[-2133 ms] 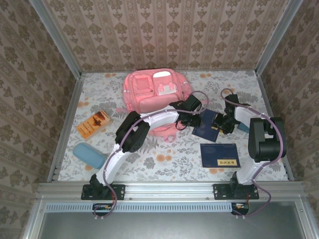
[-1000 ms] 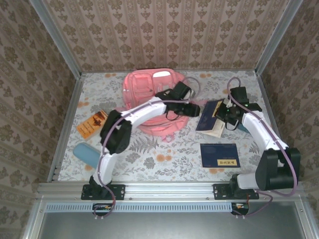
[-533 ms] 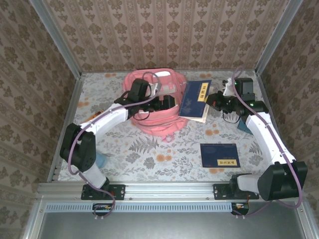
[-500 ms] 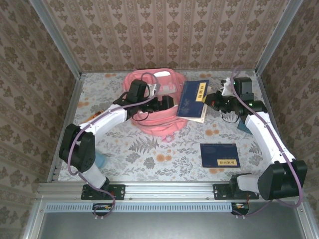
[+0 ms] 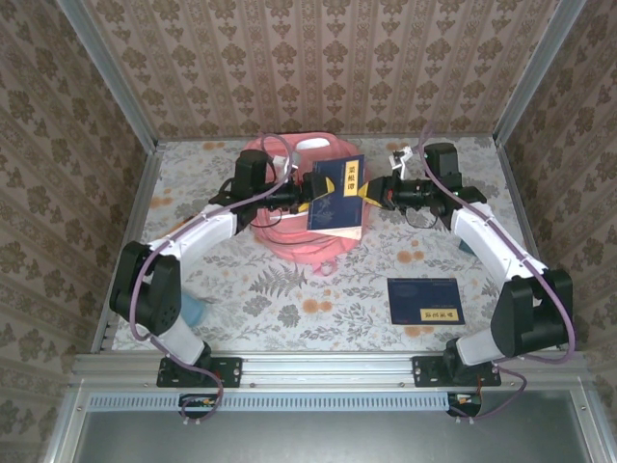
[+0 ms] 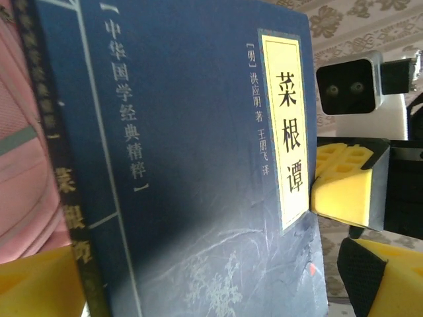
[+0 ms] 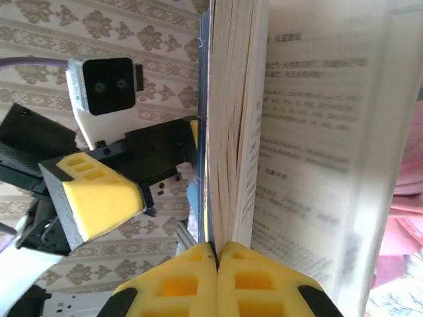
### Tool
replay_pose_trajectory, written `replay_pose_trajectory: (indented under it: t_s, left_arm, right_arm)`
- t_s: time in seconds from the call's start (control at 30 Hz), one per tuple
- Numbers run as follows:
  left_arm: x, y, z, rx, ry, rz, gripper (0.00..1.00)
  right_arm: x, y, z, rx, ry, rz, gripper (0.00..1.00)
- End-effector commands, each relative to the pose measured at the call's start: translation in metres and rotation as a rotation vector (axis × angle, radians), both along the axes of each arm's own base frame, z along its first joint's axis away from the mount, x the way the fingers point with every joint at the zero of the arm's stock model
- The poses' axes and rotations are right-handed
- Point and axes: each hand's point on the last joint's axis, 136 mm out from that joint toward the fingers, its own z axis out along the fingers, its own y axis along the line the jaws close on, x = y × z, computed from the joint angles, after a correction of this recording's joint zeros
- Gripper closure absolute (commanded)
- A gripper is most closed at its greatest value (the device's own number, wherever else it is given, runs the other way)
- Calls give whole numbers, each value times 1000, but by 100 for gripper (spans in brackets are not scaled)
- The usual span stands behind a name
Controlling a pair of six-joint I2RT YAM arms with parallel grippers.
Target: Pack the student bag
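Note:
The pink student bag (image 5: 286,234) lies at the back of the table, partly covered by both arms, and its fabric (image 6: 20,165) shows left of the book in the left wrist view. A dark-blue book (image 5: 337,198) with a yellow title label (image 6: 285,125) hangs above the bag. My right gripper (image 5: 374,190) is shut on the book's edge, its yellow pads (image 7: 178,284) pinching cover and pages (image 7: 238,132). Facing it from the left, my left gripper (image 5: 310,193) is open, with the book between its yellow pads (image 6: 33,284).
A second dark-blue book (image 5: 424,301) lies flat at the front right. A light-blue case (image 5: 198,311) sits behind the left arm's base link. A teal object (image 5: 467,247) peeks from under the right arm. Patterned walls enclose the table.
The right gripper has carried the book left, from beside the bag to over it. The left arm swung back and left to face it, and its jaws opened around the book.

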Motion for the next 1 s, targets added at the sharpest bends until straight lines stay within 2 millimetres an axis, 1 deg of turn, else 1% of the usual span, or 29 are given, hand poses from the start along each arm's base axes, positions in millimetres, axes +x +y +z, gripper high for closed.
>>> replay_pose_trajectory:
  t_s: [0.0, 0.03, 0.07, 0.1, 0.2, 0.23, 0.27, 0.3, 0.33, 0.4, 0.43, 0.5, 0.53, 0.57, 0.6, 0.63, 0.67, 0.7, 0.77, 0.87, 0.93, 0.97]
  left_arm:
    - [-2, 0, 10, -76, 23, -41, 8]
    - [-1, 1, 11, -85, 26, -41, 10]
    - [0, 2, 14, -98, 26, -37, 15]
    - [1, 4, 14, -106, 29, -33, 22]
    - [0, 5, 14, -120, 33, -28, 52]
    - [8, 14, 13, -122, 33, -2, 58]
    - [10, 17, 12, -121, 34, 10, 65]
    - [12, 20, 11, -120, 38, 19, 74]
    - [12, 22, 10, -120, 40, 23, 80]
    - [14, 28, 13, -126, 34, 41, 95]
    - [16, 30, 16, -129, 29, 53, 98]
    - [19, 38, 21, -130, 20, 92, 100]
    - [21, 41, 25, -132, 13, 112, 100]
    - [24, 45, 27, -132, 11, 136, 100]
    - [26, 49, 31, -135, 7, 159, 100]
    - [30, 54, 33, -138, 12, 188, 100]
    - [33, 58, 36, -145, 15, 214, 100]
    - [35, 62, 40, -158, 21, 235, 100]
    - [40, 68, 46, -176, 31, 278, 100]
    - [45, 74, 58, -188, 36, 309, 100]
    - [49, 77, 63, -195, 45, 321, 100]
    - [52, 79, 66, -202, 50, 329, 100]
  right_arm:
    - [2, 10, 24, 87, -50, 62, 100]
    - [2, 10, 22, 87, -44, 62, 100]
    - [4, 11, 20, 87, -37, 61, 100]
    - [4, 11, 18, 86, -28, 61, 100]
    - [6, 12, 12, 84, -19, 64, 100]
    - [7, 12, 9, 80, -19, 63, 100]
    - [7, 11, 6, 72, -14, 55, 100]
    - [9, 9, 2, 62, -9, 44, 100]
    - [10, 9, -1, 56, -5, 35, 97]
    - [13, 5, -7, 35, -5, -3, 76]
    - [15, 3, -10, 22, -2, -29, 65]
    - [19, 0, -14, -1, 4, -81, 42]
    - [22, -1, -15, -7, 6, -105, 35]
    - [25, 0, -17, -10, 12, -129, 31]
    - [27, 1, -19, -8, 19, -150, 23]
    - [28, 3, -19, 1, 23, -165, 11]
    - [30, 5, -19, 23, 32, -181, 4]
    - [32, 7, -19, 53, 40, -198, 1]
    - [33, 17, -17, 113, 52, -214, 0]
    - [31, 41, -13, 189, 77, -226, 1]
    - [30, 56, -12, 217, 87, -233, 0]
    - [30, 61, -15, 216, 103, -253, 0]
